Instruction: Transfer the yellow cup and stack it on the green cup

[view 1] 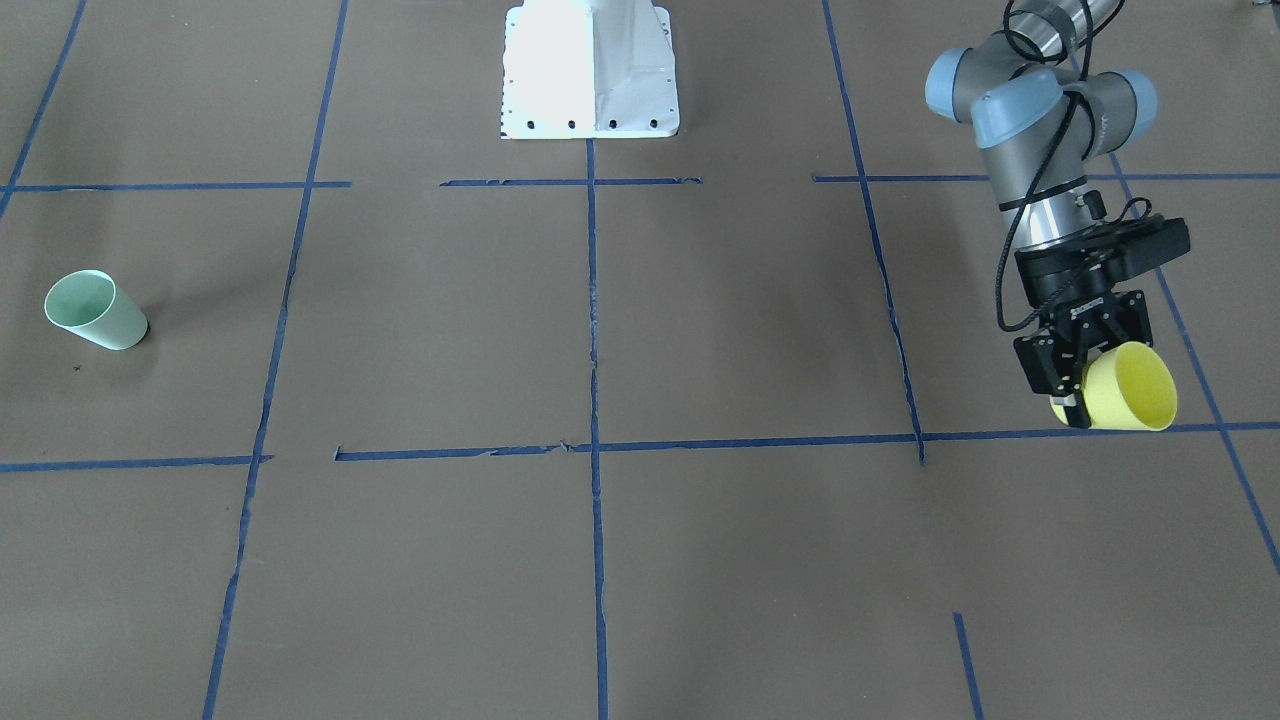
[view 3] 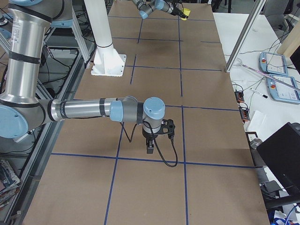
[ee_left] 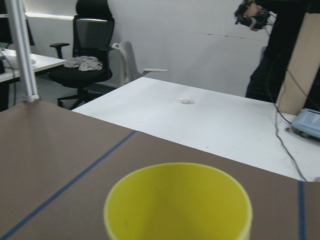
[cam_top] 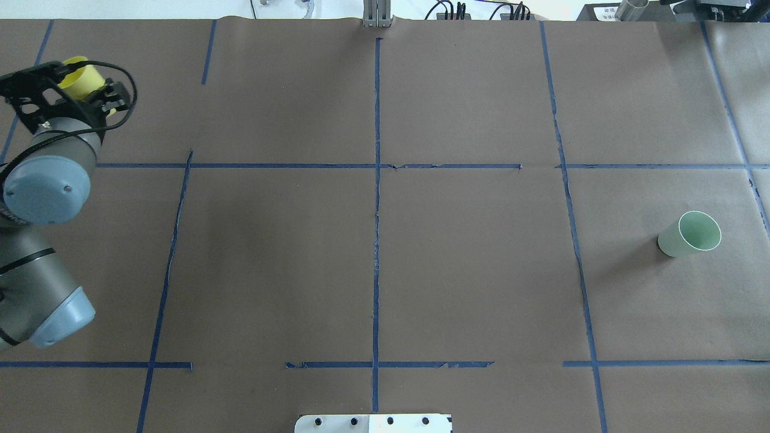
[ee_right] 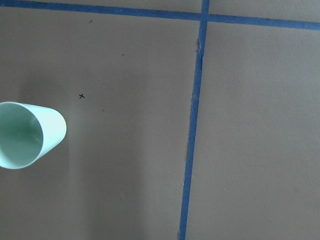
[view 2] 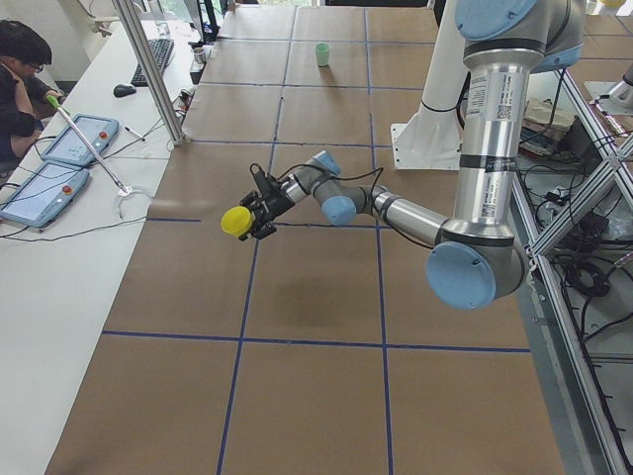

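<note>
The yellow cup (view 1: 1130, 390) is held in my left gripper (view 1: 1075, 375), which is shut on its lower wall, above the table at the far left. The cup lies tilted with its mouth pointing away from the robot. It also shows in the overhead view (cam_top: 81, 77), the exterior left view (view 2: 235, 221) and the left wrist view (ee_left: 177, 205). The green cup (cam_top: 690, 234) stands upright and alone on the table's right side, and shows in the front view (view 1: 97, 311) and the right wrist view (ee_right: 25, 135). My right gripper (view 3: 150, 147) hangs over the table; I cannot tell whether it is open.
The white robot base (view 1: 590, 70) stands at the table's middle edge. Blue tape lines (cam_top: 376, 210) divide the brown table. A white desk with tablets (view 2: 59, 158), a metal post (view 2: 148, 69) and a seated operator (view 2: 20, 69) lie beyond the far edge.
</note>
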Robot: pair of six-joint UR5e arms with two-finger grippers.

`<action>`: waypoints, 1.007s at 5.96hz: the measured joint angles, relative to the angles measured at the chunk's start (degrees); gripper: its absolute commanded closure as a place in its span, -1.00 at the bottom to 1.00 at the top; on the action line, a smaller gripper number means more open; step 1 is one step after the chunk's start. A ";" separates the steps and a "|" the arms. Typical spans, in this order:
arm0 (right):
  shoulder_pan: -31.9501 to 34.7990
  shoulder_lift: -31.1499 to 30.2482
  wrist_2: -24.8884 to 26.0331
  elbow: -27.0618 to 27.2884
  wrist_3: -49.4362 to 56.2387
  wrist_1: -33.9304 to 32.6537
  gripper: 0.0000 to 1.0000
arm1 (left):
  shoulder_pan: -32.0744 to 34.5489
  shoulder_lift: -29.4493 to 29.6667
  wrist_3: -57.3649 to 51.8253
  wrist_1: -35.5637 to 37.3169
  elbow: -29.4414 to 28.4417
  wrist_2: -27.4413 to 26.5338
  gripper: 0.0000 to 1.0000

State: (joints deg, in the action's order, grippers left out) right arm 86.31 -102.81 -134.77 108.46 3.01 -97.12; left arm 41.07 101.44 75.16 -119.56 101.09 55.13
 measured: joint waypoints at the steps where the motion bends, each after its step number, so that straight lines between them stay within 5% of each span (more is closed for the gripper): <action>1: -0.03 0.08 -0.16 0.06 0.09 0.03 -1.00 | -1.44 5.18 -7.45 -0.33 -0.22 0.26 0.55; 4: -1.93 3.55 -1.71 0.40 0.05 0.03 -1.00 | -6.76 21.33 -16.02 -3.68 -6.98 4.82 0.57; 6: -3.43 8.88 -3.62 0.45 -3.08 -0.20 -1.00 | -8.70 25.29 -25.04 -18.70 -13.38 12.52 0.57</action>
State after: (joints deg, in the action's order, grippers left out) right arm 82.88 -93.93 -138.38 108.91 -0.07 -97.32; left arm 32.37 126.73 50.12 -138.26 87.71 67.65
